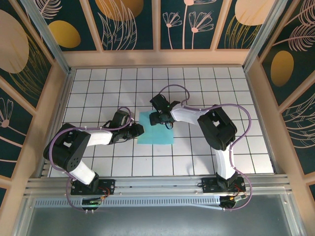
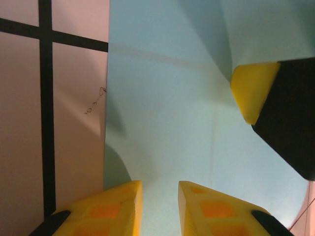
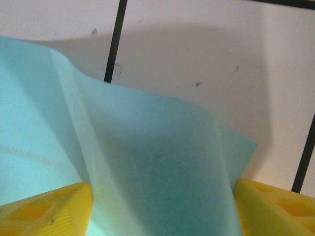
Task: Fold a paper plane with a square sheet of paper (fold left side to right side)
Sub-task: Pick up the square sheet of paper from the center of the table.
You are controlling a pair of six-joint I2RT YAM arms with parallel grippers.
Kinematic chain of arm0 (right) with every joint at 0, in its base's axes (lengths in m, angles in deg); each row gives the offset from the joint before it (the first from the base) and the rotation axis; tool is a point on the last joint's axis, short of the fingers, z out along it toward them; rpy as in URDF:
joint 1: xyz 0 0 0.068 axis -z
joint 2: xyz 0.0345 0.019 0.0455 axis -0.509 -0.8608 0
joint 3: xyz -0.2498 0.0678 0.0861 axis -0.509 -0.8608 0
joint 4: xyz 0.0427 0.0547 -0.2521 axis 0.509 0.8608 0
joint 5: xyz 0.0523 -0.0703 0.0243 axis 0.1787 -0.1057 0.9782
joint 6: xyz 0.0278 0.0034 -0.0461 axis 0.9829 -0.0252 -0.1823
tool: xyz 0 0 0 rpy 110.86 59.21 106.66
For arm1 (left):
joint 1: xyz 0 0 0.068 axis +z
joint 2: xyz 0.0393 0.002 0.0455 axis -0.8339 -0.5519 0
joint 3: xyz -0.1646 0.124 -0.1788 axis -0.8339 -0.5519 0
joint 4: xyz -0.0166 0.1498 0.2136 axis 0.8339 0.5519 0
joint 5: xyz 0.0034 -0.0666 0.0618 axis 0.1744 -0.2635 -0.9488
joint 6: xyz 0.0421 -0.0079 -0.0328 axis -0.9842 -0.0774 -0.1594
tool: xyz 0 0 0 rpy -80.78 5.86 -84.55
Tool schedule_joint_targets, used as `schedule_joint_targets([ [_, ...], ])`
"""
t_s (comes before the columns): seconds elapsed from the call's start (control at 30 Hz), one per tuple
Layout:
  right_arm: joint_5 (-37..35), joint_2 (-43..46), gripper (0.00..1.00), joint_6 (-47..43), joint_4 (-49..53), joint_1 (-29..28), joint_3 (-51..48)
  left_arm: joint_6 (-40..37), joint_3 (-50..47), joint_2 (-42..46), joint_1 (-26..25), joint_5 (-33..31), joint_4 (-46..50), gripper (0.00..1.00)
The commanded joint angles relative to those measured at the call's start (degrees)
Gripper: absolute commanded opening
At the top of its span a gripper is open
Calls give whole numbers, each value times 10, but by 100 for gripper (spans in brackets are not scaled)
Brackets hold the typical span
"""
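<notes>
Where sheet (image 3: 147,128) arches, right tool (image 3: 162,196) straddles it

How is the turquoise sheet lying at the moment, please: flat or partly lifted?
Partly lifted: one edge of the square sheet of paper curls up between the right fingers; the rest lies flat.
</notes>
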Motion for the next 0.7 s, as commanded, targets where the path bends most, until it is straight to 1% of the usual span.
schedule_joint_targets([
  [0.0,21,20,70,6,44,-11,8,-6,10,-32,-5,-7,-8,26],
  [0.13,34,22,63,7,41,-12,5,-6,10,-32,-5,-9,-7,26],
  [0.27,68,30,57,9,27,-11,-7,-6,8,-29,-6,-14,-6,26],
  [0.4,83,40,48,7,20,-10,-18,-4,8,-16,-6,-18,-9,28],
  [0.53,109,54,40,9,3,-3,-38,0,6,11,-6,-36,-12,32],
  [0.67,155,82,36,16,-34,14,-74,0,-1,50,-5,-79,-10,39],
])
